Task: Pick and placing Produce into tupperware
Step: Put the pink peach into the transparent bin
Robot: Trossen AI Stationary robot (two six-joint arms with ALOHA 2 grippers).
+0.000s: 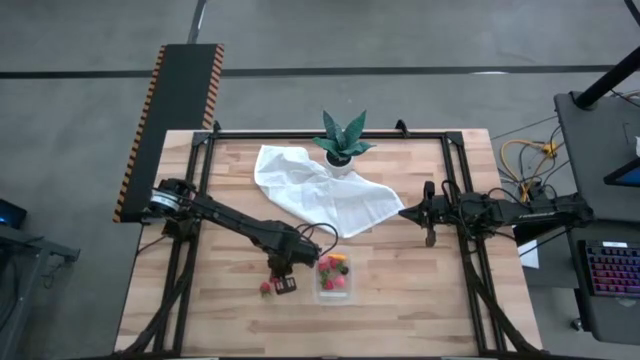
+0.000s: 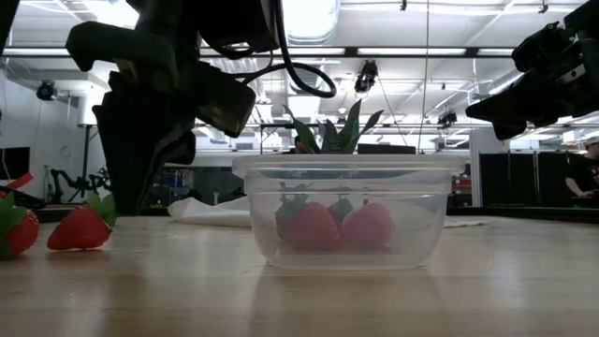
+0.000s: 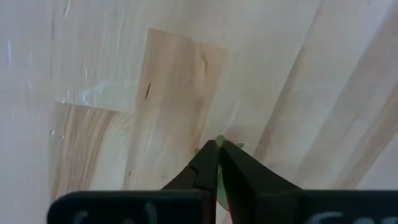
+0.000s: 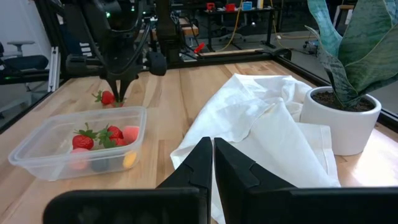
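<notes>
A clear tupperware (image 1: 322, 294) stands on the wooden table near its front edge. It holds several pieces of produce (image 4: 102, 138): red strawberries, a pink piece and an orange one. Just left of it, a loose strawberry (image 2: 80, 229) lies on the table. My left gripper (image 1: 283, 284) points steeply down right beside that strawberry and is shut on its green leaf. Another strawberry (image 2: 13, 232) shows at the low view's left edge. My right gripper (image 4: 212, 147) waits shut and level at the table's right side, touching nothing. My left gripper pinches a green leaf (image 3: 219, 145) of the loose strawberry between its two fingertips. The fingers come from above and point steeply down. The red body (image 4: 107, 98) sits beside the fingers, resting on the table.
A crumpled white cloth (image 1: 320, 195) lies across the table's middle, with a potted green plant (image 1: 343, 148) in a white pot behind it. Bare wood lies left and right of the tupperware.
</notes>
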